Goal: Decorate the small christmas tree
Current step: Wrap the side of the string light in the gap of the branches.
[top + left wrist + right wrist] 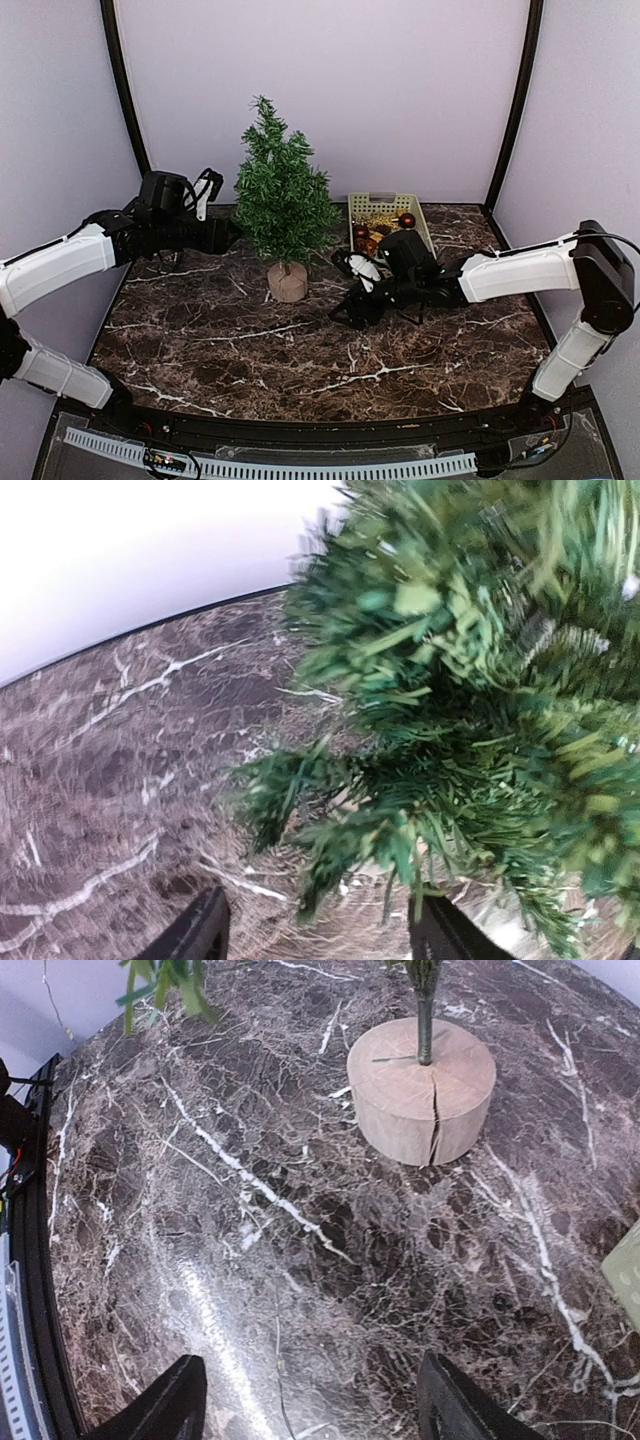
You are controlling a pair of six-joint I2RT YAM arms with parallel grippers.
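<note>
Basket (386, 198) just right of christmas tree (283, 200)

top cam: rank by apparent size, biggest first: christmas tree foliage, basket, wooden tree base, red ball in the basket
1. Christmas tree foliage, clearly the largest.
2. Basket, though its near end is partly hidden.
3. Wooden base.
4. Red ball, the smallest.

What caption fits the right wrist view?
Open right claw above the marble table, facing the tree base.
</note>
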